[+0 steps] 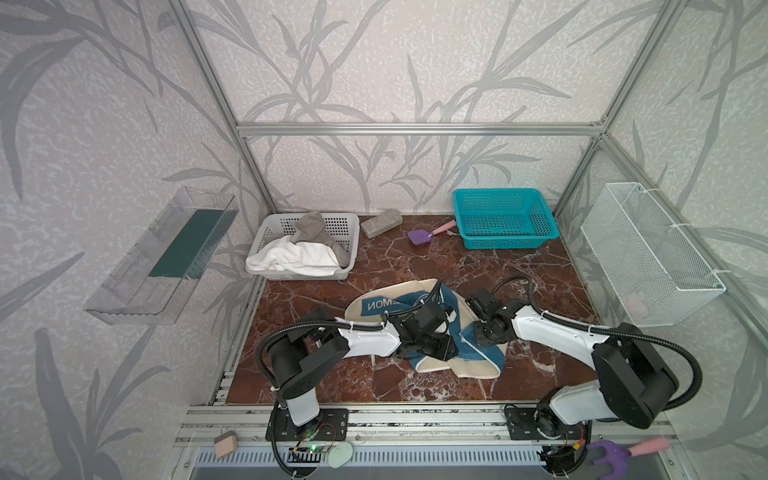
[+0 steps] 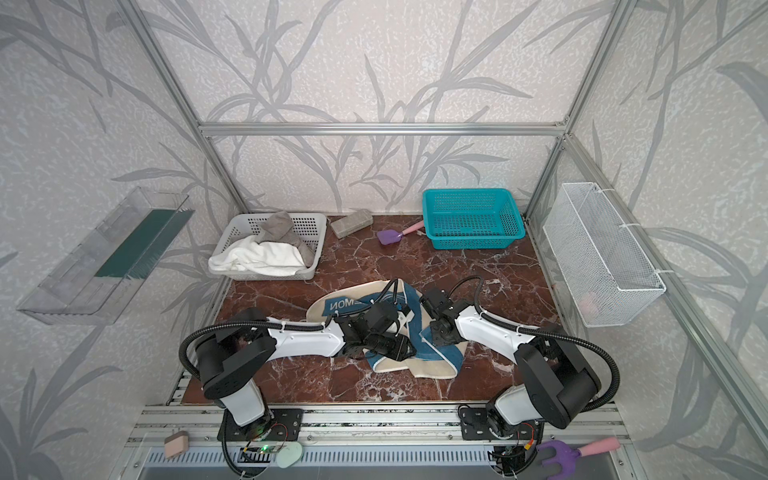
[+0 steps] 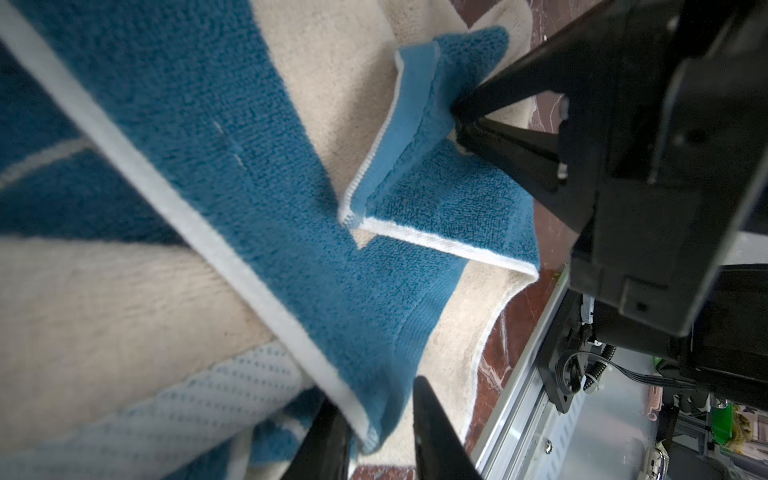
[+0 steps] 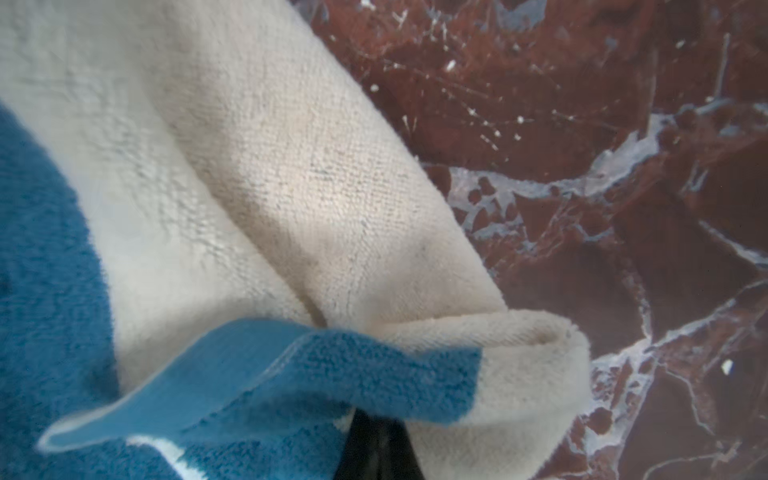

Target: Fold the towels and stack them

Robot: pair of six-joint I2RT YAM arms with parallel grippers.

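1 towel (image 1: 473,365) on marble (image 1: 395,266), leaf-patterned walls (image 1: 374,83)

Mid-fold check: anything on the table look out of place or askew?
The blue-bordered towel lies twisted and bunched mid-table, not flat, with a fold pinched in the right gripper. The white towel spills over the rim of the grey basket. A purple scoop lies loose near the teal basket.
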